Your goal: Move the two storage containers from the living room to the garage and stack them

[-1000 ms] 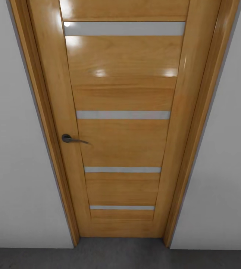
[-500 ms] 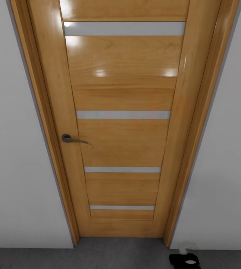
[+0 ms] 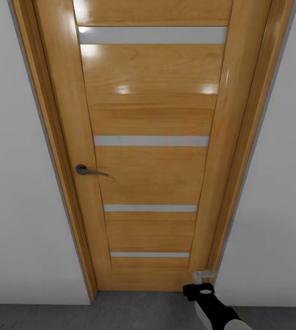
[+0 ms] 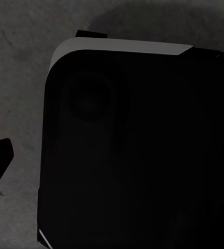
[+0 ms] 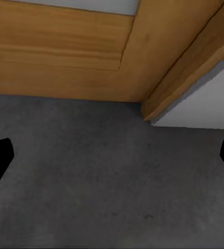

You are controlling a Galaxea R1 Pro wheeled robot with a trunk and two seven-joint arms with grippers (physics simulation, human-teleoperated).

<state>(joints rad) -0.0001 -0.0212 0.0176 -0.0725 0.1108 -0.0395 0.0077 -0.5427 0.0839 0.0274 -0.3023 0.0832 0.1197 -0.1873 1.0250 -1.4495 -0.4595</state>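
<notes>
Right claw point(image 5: 112, 155): fingers spread wide, nothing between them, over dark grey floor point(image 5: 91, 181) at the door's point(image 3: 150, 174) bottom hinge-side corner by the frame point(image 3: 246, 137). Right arm point(image 3: 214, 311) reaches up from the view's lower edge toward that corner. Left claw: can't tell its state, the wrist view is blocked by a black housing point(image 4: 143, 155). Door handle point(image 3: 89, 171) untouched. No containers in sight.

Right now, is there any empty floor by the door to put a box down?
Yes. A bare grey floor strip runs along the bottom of the closed wooden door, between the white walls. It is tighter at the door's right corner, where the right gripper is.
</notes>
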